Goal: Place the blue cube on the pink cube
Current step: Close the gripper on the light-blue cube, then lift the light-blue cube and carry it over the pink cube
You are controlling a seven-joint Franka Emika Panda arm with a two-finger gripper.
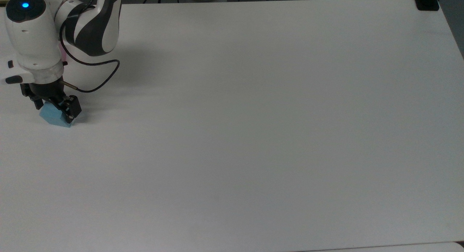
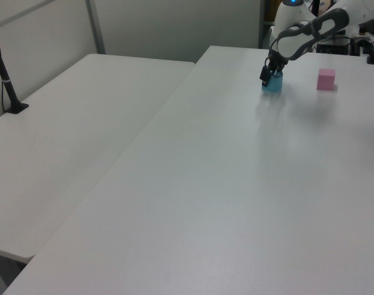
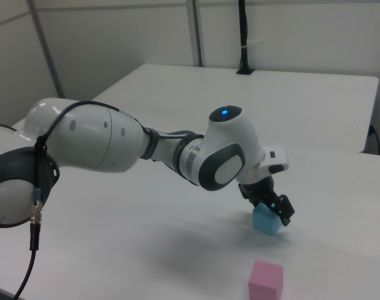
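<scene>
The light blue cube sits on the white table at the top view's far left. My gripper has come down over it and is open, with one finger on each side of the cube. In the left view the gripper covers the upper part of the blue cube, and the pink cube stands apart to its right. In the right view the pink cube lies nearer the camera than the blue cube and the gripper. My arm hides most of the pink cube in the top view.
A second white table adjoins on the left view's left, with a black pole clamped to it. A black clamp sits at the top view's far right table corner. My arm's cable loops beside the wrist.
</scene>
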